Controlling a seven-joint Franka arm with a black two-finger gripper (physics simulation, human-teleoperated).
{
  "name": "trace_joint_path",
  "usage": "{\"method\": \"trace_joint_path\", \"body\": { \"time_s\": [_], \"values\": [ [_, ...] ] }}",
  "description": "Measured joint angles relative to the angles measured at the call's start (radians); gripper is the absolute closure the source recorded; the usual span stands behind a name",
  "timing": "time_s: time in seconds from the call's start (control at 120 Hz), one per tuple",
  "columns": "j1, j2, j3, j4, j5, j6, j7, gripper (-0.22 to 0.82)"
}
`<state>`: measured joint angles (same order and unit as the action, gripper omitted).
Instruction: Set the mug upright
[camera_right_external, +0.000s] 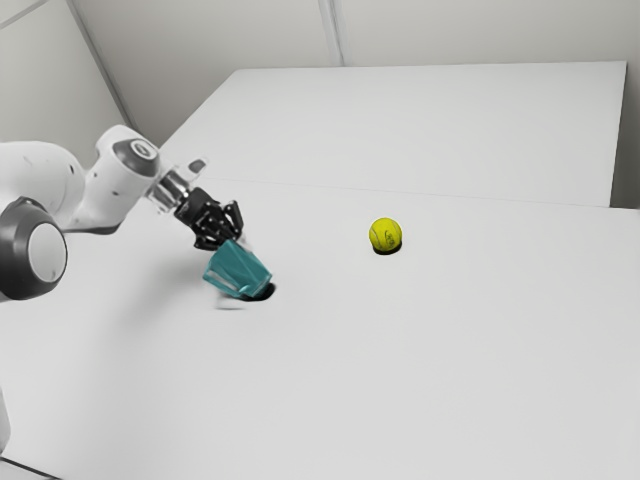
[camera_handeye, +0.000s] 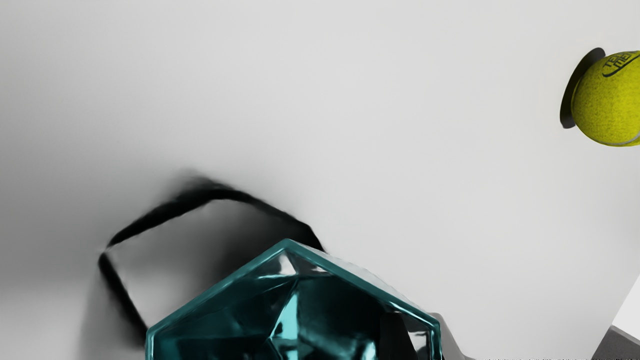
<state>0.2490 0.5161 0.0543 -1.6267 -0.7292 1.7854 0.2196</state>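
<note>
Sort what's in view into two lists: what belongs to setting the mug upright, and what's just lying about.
For the job:
- mug, teal and tilted
- gripper, one finger inside the mug, the other outside

Just lying about:
- tennis ball, yellow, apart from the mug
</note>
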Motion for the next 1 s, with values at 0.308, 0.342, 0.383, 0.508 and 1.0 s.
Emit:
{"method": "trace_joint_path", "body": {
  "time_s": [0.308,0.342,0.383,0.508,1.0],
  "values": [
    [-0.033,-0.119,-0.083,-0.029,0.230,0.065,-0.022,0.77],
    [-0.049,-0.141,-0.088,-0.042,0.281,0.086,-0.026,0.77],
    [-0.066,-0.170,-0.097,-0.064,0.352,0.114,-0.034,0.78],
    [-0.093,-0.274,-0.141,-0.191,0.540,0.219,-0.083,0.78],
    [-0.099,-0.408,-0.221,-0.480,0.844,0.551,-0.432,0.78]
  ]
}}
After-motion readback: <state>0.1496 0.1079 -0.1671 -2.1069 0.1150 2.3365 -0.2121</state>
